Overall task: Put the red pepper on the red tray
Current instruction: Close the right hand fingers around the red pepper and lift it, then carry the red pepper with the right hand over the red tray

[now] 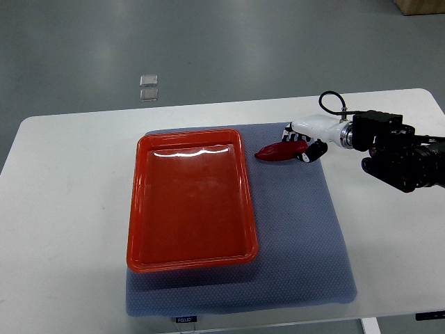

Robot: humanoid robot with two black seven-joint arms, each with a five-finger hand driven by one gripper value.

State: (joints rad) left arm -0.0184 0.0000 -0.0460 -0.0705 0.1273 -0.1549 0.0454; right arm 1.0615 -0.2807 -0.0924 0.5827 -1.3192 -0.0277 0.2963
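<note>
The right hand (304, 142) closes its fingers on the pepper (277, 152), a dark red, glossy, tapered pod lying on the blue mat (306, 236), just right of the tray's (193, 263) upper corner.

A white surface (62, 209) with rounded corners carries 1 blue-grey textured mat (306, 243). The mat covers the surface's middle and reaches its near edge, leaving bare white to the mat's left, right and far side.
</note>
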